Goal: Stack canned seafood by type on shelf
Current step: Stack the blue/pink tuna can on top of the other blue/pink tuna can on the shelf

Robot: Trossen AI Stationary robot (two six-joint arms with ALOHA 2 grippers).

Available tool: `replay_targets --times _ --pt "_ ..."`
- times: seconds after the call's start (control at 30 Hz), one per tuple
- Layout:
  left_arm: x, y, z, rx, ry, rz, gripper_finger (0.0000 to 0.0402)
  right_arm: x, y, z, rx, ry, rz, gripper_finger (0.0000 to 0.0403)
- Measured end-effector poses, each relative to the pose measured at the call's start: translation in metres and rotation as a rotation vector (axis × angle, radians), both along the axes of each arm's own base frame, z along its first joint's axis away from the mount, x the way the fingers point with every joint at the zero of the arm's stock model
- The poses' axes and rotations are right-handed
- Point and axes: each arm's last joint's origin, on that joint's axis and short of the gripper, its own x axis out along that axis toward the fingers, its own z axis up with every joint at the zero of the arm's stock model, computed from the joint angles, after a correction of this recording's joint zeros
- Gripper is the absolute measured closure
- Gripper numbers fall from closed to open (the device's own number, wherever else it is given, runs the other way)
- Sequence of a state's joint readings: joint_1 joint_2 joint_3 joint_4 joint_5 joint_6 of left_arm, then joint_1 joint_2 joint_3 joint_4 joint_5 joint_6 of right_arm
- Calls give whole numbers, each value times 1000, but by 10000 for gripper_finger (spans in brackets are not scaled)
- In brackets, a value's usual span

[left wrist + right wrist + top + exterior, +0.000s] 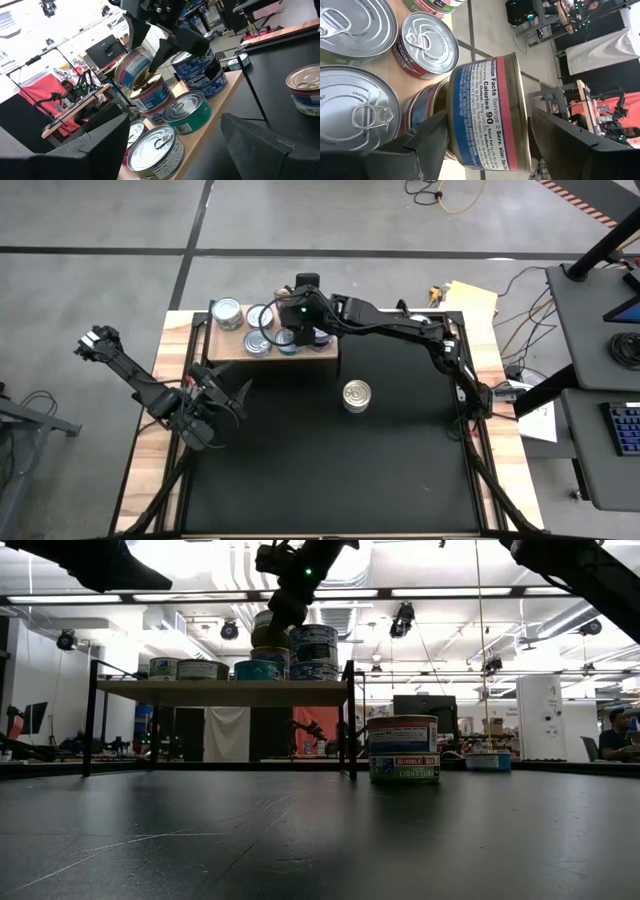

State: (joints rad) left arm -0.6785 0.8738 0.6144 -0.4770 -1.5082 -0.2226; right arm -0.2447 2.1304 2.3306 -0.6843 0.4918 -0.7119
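The light-brown shelf [300, 356] stands at the table's far left and carries several tins of canned seafood [228, 313]. My right gripper [490, 117] reaches over it from the right, open, with a finger on either side of a blue-and-pink-labelled tin [485, 115]. That tin is tipped on edge, its lower rim [142, 82] resting on the gold top of a tin below [152, 95]. A stack of two tins [356, 395] stands on the black table. My left gripper [232, 393] hangs open near the shelf's front left, holding nothing. My right gripper comes at the tipped tin slanting down from the table's right, one finger at each flat end. One finger [432, 140] lies close against the tin's bottom end [451, 125]; whether it touches, I cannot tell. A gap shows between the other finger [560, 140] and the tin's top end.
A silver-topped tin [152, 147] and a green-labelled tin [187, 112] sit at the shelf's near edge, beside a taller stack of blue tins [200, 72]. Black table [330, 470] lies free in front of the shelf. A yellow pad [470, 300] lies off the far right corner.
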Motion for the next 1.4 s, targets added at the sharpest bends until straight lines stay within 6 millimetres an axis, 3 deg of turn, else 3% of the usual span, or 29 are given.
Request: replay_targets --times 0.7,1.17,1.4 --pt "0 0 0 -16 -18 1 106 -1 -3 -2 109 -49 10 80" --pt "1 -1 0 -52 -25 -22 106 -5 -20 0 96 -81 -21 92" --pt "1 -1 0 -60 -32 -23 106 -10 -7 16 117 -129 -19 85"
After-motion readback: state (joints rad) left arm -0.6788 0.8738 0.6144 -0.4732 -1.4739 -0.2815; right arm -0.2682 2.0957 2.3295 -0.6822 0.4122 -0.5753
